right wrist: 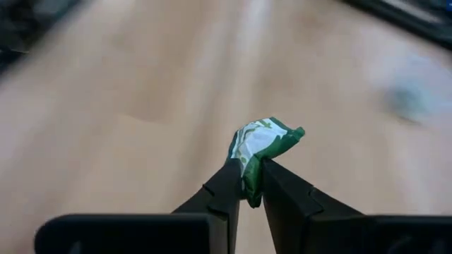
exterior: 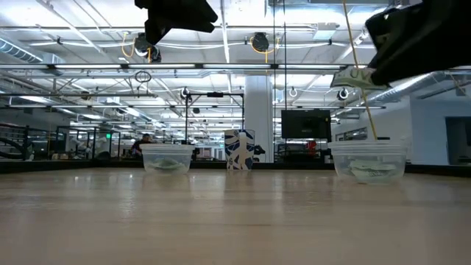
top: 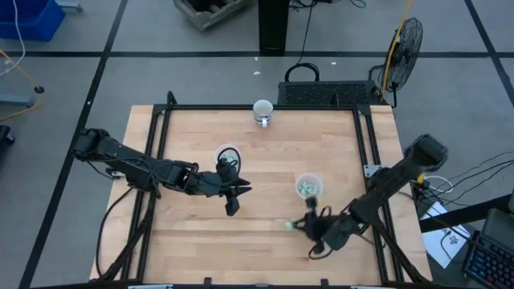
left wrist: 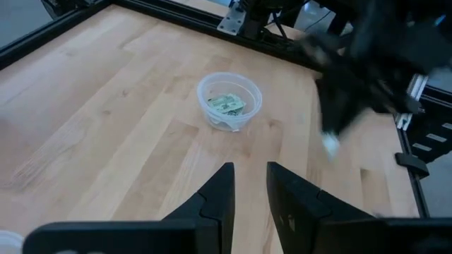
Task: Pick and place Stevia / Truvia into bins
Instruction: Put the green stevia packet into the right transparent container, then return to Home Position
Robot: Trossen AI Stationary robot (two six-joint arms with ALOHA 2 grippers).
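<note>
My right gripper point(right wrist: 247, 176) is shut on one crumpled green and white Stevia sachet point(right wrist: 263, 147). In the high view it point(top: 299, 225) hovers near the table's right front, on the near side of the right clear cup point(top: 308, 186), which holds sachets. The low view shows the sachet point(exterior: 352, 78) high above that cup point(exterior: 368, 162). My left gripper point(top: 233, 201) is open and holds nothing. It hangs over the table's middle, on the near side of the left clear cup point(top: 228, 155), which also holds sachets. My right gripper pinches the sachet between its two fingers point(right wrist: 226, 185) at one end point(right wrist: 251, 180). The rest of the paper sticks out past the fingertips, bent and creased. The sachet is lifted clear of the table.
An opaque white cup point(top: 263, 111) stands at the far edge's middle. A black frame point(top: 357, 128) runs along the table's edges. In the left wrist view the right cup point(left wrist: 229, 102) sits ahead on bare wood, with the right arm point(left wrist: 374, 70) beside it.
</note>
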